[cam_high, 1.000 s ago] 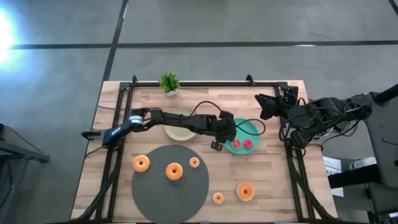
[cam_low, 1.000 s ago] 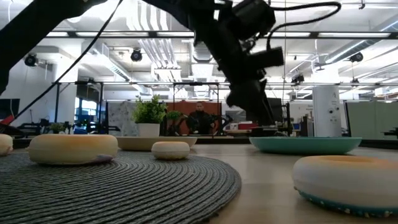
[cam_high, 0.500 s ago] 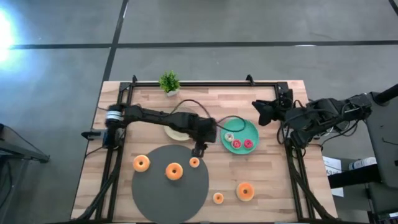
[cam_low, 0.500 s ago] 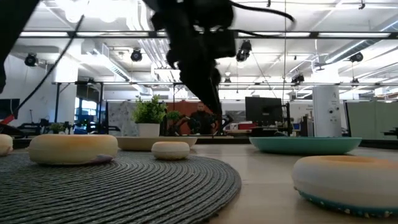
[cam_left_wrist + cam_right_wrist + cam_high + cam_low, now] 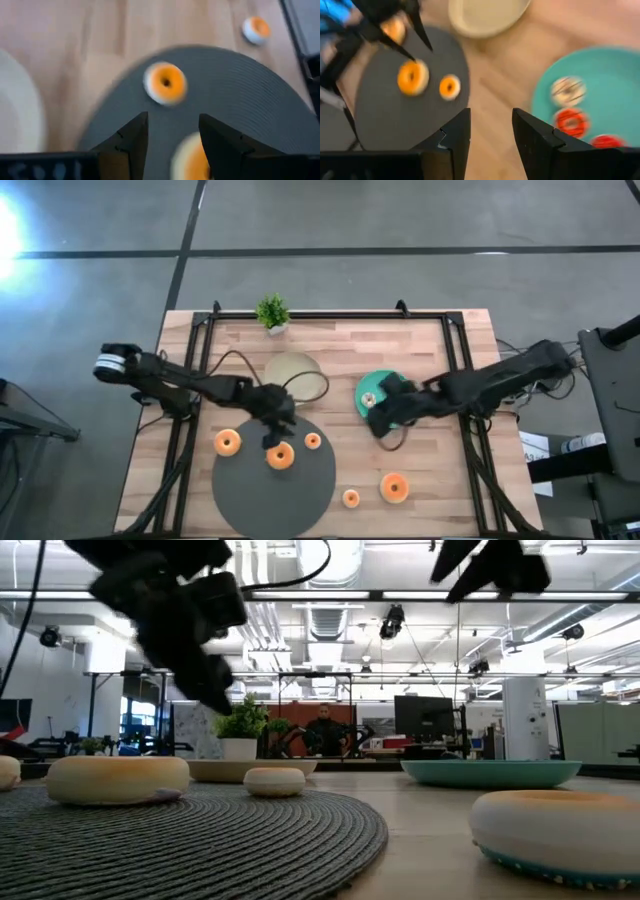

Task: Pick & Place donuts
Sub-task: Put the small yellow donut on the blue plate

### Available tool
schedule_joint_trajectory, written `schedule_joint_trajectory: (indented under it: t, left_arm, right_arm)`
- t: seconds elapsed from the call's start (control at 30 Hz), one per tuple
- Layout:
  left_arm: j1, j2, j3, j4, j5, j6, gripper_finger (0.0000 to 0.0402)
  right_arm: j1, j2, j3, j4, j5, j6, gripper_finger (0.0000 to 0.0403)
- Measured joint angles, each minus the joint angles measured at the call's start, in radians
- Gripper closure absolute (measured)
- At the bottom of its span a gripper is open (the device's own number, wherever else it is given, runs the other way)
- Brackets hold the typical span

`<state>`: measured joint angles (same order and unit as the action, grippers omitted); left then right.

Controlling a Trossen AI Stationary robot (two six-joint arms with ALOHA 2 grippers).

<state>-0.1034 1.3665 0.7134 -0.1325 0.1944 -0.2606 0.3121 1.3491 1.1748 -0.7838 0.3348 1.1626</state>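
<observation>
My left gripper (image 5: 272, 432) (image 5: 172, 145) is open and hovers over the dark mat, just above a larger orange donut (image 5: 280, 455) (image 5: 189, 159). A tiny donut (image 5: 312, 441) (image 5: 165, 82) lies on the mat beside it. My right gripper (image 5: 380, 422) (image 5: 491, 135) is open, high over the near left rim of the teal plate (image 5: 400, 385) (image 5: 610, 65). On that plate lie a white brown-striped donut (image 5: 568, 90) and two red ones (image 5: 571, 121). Other donuts rest on the table: one on the mat's left side, two on the wood near the front (image 5: 350, 498) (image 5: 395, 487).
The beige plate (image 5: 295, 375) sits behind the mat (image 5: 250, 490), and a small potted plant (image 5: 271, 313) stands at the far edge. A black frame (image 5: 330, 315) runs round the table. In the low view both grippers (image 5: 190, 640) (image 5: 490, 565) hang well above the tabletop.
My left gripper has swung from the teal plate toward the table's left and near side, ending over the larger donut on the mat. My right arm has reached in from the right edge toward the teal plate. The white donut now shows on the plate.
</observation>
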Motion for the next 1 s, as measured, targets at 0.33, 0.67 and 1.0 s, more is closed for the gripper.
schedule_joint_trajectory:
  t: [0.33,0.67,1.0]
  left_arm:
    - [-0.125,-0.156,-0.118,-0.048,-0.058,-0.182,0.0252]
    - [-0.173,-0.386,-0.247,-0.068,-0.247,-0.303,0.0252]
    - [-0.175,-0.452,-0.265,-0.07,-0.289,-0.321,0.0252]
  right_arm:
    - [-0.059,0.36,0.055,0.338,-0.143,-0.238,0.0272]
    - [-0.009,0.637,0.265,0.347,-0.171,-0.796,0.0297]
    - [-0.013,0.854,0.53,0.165,-0.177,-0.979,0.0305]
